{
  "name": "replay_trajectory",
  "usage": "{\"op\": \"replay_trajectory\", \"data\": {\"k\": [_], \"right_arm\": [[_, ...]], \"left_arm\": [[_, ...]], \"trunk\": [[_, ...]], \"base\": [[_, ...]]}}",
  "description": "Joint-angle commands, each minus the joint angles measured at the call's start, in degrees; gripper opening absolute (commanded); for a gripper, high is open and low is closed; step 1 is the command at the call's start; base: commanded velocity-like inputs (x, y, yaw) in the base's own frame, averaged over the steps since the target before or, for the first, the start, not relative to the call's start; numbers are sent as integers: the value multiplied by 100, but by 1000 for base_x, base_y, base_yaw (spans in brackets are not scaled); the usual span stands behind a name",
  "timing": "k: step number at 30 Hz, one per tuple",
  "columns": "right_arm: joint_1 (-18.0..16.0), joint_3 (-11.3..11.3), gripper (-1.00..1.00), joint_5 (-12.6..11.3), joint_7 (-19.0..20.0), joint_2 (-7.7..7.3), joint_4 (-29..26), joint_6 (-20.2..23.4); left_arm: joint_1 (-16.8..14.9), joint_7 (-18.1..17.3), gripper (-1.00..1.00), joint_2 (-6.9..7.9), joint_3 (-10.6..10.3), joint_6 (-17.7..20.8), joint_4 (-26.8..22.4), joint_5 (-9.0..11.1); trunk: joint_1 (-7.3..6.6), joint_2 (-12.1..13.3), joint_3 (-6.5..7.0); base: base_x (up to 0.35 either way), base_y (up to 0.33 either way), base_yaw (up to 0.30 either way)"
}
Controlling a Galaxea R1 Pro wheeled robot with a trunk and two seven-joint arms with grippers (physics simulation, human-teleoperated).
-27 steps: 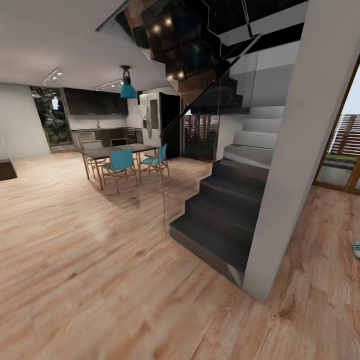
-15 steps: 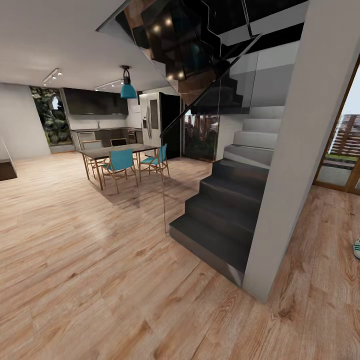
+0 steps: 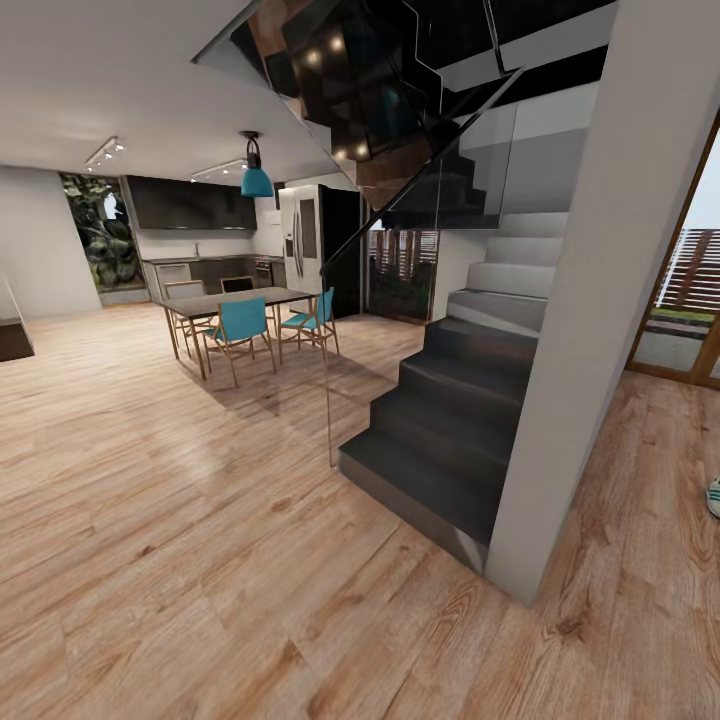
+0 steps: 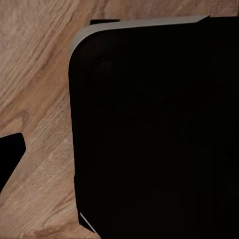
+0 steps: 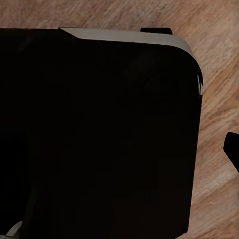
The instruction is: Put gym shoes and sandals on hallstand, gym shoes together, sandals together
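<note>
1. The robot is on its way: the head view looks across the corridor floor (image 3: 250,560) toward a dark staircase (image 3: 450,440), with a dining table (image 3: 235,300) and blue chairs (image 3: 240,325) well beyond it.
2. Of the task's things, a sliver of one gym shoe (image 3: 714,496), cream-white with a green stripe, lies on the floor at the far right edge, past the grey pillar (image 3: 590,330). The other shoe, the sandals and the hallstand cannot be placed from here.
3. Both wrist views look down at wood planks past a large dark rounded body, probably the robot's own. A dark sliver at the edge of each may be a fingertip, so I cannot tell whether either claw is apart or together.
4. To do this step well, I judge the base should turn right, bringing the shoe to the middle of the head view before any arm moves.
5. Give the pillar's corner wide clearance while rounding it.
6. Stop short of the shoe so a claw can descend over it.
</note>
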Motion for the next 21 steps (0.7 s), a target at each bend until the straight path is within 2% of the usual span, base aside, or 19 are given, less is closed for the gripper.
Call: {"op": "replay_trajectory", "data": {"k": [1,12,21], "right_arm": [[-3,1,100,0,-1,1,2,-16],[-3,-10,100,0,-5,-42,-135,-152],[-14,-36,100,0,-10,-329,-427,-441]], "left_arm": [[0,-2,100,-2,2,-46,-3,0],[-14,-2,100,21,22,-302,-150,44],[-221,-2,100,152,35,-591,-443,55]], "trunk": [[0,-3,-5],[0,-3,-5],[0,-3,-5]], "base": [[0,0,0],[0,0,0],[0,0,0]]}}
